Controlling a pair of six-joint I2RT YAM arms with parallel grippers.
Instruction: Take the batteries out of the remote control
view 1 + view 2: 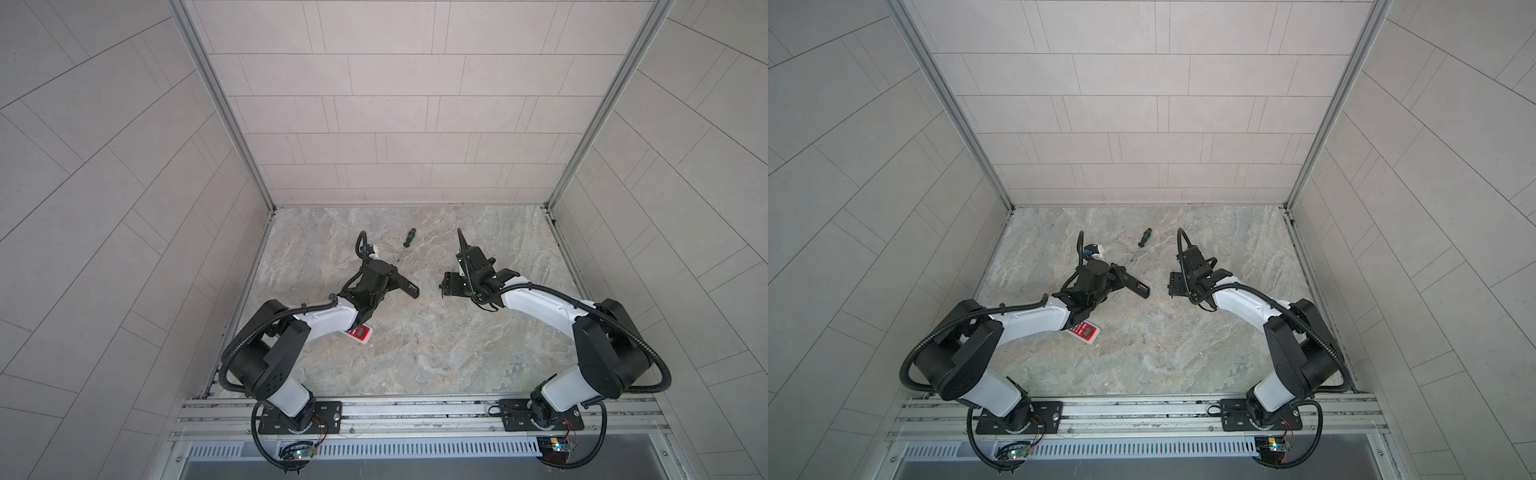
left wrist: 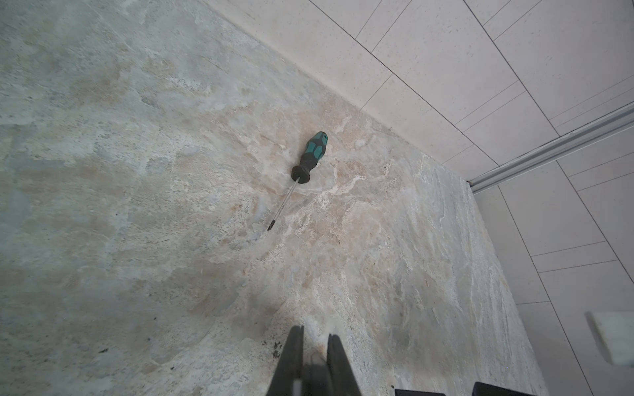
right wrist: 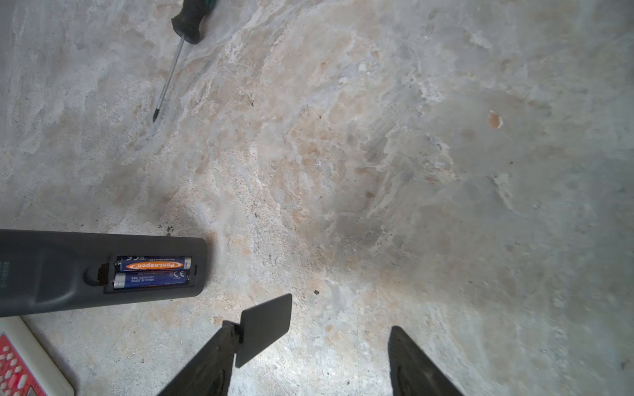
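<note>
The black remote control [image 3: 51, 274] lies back-up with its compartment uncovered. Two batteries [image 3: 152, 265], blue with an orange label, sit side by side inside it. In both top views the remote [image 1: 409, 287] sticks out from my left gripper [image 1: 392, 276], which is shut on its far end. In the left wrist view the fingers [image 2: 291, 346] stand close with something dark between them. My right gripper [image 3: 310, 327] is open just beside the remote's battery end. A small flat black cover plate [image 3: 264, 329] hangs against one fingertip only.
A green-handled screwdriver [image 1: 406, 243] lies on the marble surface behind the grippers. A white remote with a red face and white buttons [image 1: 359, 333] lies partly under my left arm. A blurred white piece [image 2: 614, 337] shows near the side wall.
</note>
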